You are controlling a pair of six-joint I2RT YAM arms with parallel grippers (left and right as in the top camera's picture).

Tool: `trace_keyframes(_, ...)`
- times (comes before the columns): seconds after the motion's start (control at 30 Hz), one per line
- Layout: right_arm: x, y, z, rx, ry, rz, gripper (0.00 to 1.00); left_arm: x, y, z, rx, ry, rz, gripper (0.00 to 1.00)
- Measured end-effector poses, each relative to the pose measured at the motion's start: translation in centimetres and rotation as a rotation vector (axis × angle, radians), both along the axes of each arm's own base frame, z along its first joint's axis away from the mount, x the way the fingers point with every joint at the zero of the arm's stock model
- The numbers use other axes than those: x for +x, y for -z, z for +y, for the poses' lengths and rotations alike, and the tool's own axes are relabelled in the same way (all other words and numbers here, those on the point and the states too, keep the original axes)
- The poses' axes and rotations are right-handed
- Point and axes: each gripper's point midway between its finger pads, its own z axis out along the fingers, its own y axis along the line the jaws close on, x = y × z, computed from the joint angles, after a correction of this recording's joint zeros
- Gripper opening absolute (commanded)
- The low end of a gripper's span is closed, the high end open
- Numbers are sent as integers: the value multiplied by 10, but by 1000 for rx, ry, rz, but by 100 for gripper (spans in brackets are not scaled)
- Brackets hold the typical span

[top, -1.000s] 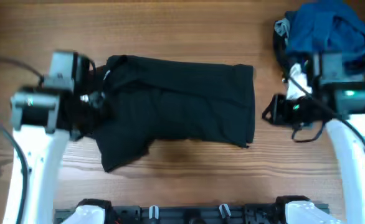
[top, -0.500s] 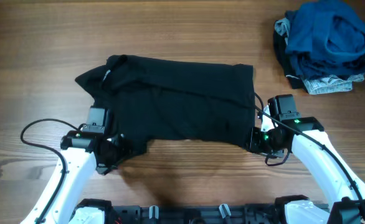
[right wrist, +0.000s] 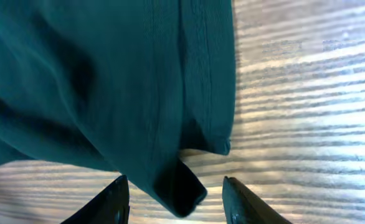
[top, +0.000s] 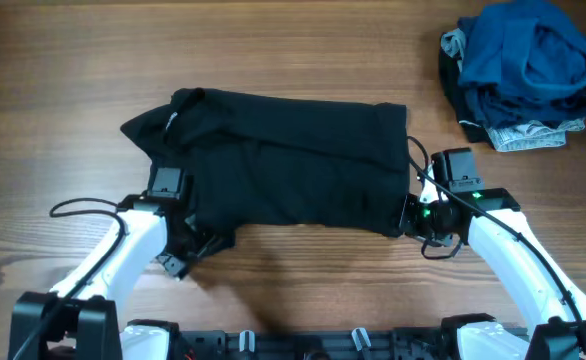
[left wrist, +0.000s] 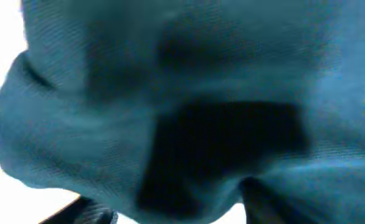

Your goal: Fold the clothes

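Now that it has descended to the near hem, the right gripper [right wrist: 177,200] stands spread astride a corner of the black thin-fabric short-sleeved T-shirt [top: 293,160]. The left gripper [top: 193,245], likewise lowered and open, is at the shirt's near-left edge. Lying flat at centre, the shirt appears ready for pinching.

Black T-shirt [top: 293,160], brown wood-grain table [top: 273,50]

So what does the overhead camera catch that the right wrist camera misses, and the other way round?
Only the overhead shows the whole black T-shirt, the left arm, the right arm and the pile of blue and grey clothes. Only the right wrist view shows the shirt's stitched hem corner lying between the right pincer's spread fingers. Both show the shirt and the wooden table.
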Motion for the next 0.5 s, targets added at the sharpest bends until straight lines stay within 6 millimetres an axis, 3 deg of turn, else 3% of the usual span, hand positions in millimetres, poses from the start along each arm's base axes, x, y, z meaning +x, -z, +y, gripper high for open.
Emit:
trace_keyframes(0.03, 2, 0, 0, 1, 1, -6, 48, 4, 0, -2, -11, 0, -14, 13)
trace_keyframes(0.07, 3, 0, 0, 2, 2, -11, 48, 10, 0, -3, -16, -7, -38, 4)
trace_keyframes(0.27, 4, -1, 0, 3, 4, -17, 43, 26, -1, -4, -12, 14, -96, 4)
trace_keyframes(0.37, 4, 0, -2, -9, 14, -11, 43, 35, -19, -1, 13, 74, -92, 4)
trace_keyframes(0.43, 3, 4, -2, -14, 16, 3, 43, 54, -36, 0, 30, 108, -157, 4)
trace_keyframes(0.5, 0, 12, -2, -11, 12, 39, 43, 61, -46, 2, 41, 119, -205, 4)
